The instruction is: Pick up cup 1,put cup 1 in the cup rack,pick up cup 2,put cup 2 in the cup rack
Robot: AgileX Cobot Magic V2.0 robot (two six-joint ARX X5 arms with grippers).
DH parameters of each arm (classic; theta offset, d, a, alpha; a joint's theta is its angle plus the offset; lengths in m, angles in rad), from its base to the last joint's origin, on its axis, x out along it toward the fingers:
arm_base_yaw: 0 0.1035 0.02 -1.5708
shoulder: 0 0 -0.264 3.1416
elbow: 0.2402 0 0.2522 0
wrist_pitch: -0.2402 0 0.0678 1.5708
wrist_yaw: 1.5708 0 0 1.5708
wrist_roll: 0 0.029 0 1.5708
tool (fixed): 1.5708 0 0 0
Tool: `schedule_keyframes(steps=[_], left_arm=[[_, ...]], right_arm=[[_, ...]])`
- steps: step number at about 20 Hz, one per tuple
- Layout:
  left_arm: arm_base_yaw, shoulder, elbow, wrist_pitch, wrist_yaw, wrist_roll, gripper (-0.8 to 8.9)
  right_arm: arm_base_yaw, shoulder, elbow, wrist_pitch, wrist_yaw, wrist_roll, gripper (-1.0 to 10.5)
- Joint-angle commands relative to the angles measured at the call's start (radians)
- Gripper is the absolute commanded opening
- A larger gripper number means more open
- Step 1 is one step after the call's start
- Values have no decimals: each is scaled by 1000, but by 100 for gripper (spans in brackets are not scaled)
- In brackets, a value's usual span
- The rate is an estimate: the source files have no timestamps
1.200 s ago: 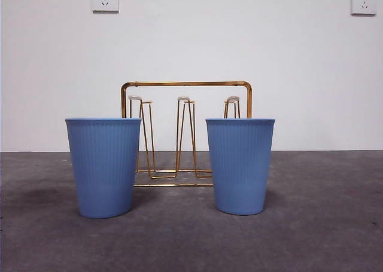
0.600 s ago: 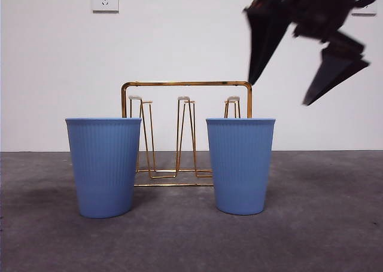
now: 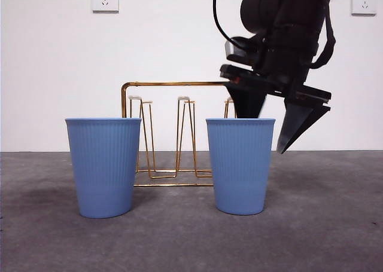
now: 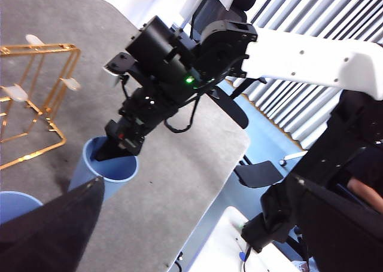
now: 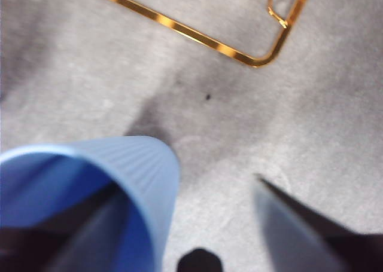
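Cup on the right, a blue ribbed plastic tumbler (image 3: 240,165), is stood upright on the grey felt-like table (image 3: 323,224), just in front of the gold wire cup rack (image 3: 179,134) w/ its arched handle frame and thin hairpin pegs. Rack is sat between and behind the two cups. Second blue ribbed cup (image 3: 103,167) is stood upright to the left, well apart from the first. Right gripper (image 3: 272,125) is spread wide over the right cup's rim: one black jaw is dipped inside the cup, the other is hung outside the wall, nothing clamped yet afaict. Same straddle is seen in the right wrist view (image 5: 179,224). Left gripper (image 4: 197,224) is held back w/ jaws wide apart, nothing between them.
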Motion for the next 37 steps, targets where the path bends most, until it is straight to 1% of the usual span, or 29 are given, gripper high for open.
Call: schedule_keyframes(steps=[1,3,4,7,9,11,13,15,16,17,18,20,22,23,25,28,31,37], left_arm=[[-16,-2,5,37,24,-55,722],[-29,-2,5,101,69,-120,722],[-35,-2,5,140,82,-155,722],[-53,-2,5,286,86,-275,722],[-64,-2,5,378,85,-343,722],[-73,-2,5,485,81,-412,722],[-79,5,5,620,68,-500,722],[-85,16,5,790,28,-603,722],[-90,25,5,888,3,-663,722],[-97,38,5,992,-23,-732,722],[-106,55,5,1102,-47,-803,722],[-133,100,5,1324,-113,-942,722],[-174,156,5,1522,-196,-1041,722],[-199,183,5,1596,-226,-1067,722],[-273,246,5,1710,-298,-1082,722],[-350,301,5,1772,-351,-1051,722],[-428,355,5,1812,-394,-983,722],[-575,438,5,1838,-518,-770,723]], right_arm=[[2,13,-3,7,-5,11,54],[2,13,-3,8,-7,10,50],[2,13,-3,6,-11,7,-3],[1,2,-3,9,-12,-9,-17],[0,-47,-2,2,-37,-10,-17],[0,-142,-2,5,-56,-10,-17],[0,-269,0,11,-64,-7,-17],[0,-407,9,26,-94,5,-17],[0,-478,15,49,-110,23,-17],[1,-549,22,85,-129,37,-17],[1,-616,30,134,-143,65,-17],[1,-734,47,276,-162,100,-17],[2,-823,60,455,-187,109,-17],[2,-853,61,538,-212,132,-17],[2,-892,61,702,-258,183,-17],[2,-904,61,798,-282,216,-17],[2,-902,61,831,-285,232,-17],[2,-852,61,849,-305,257,-17]])
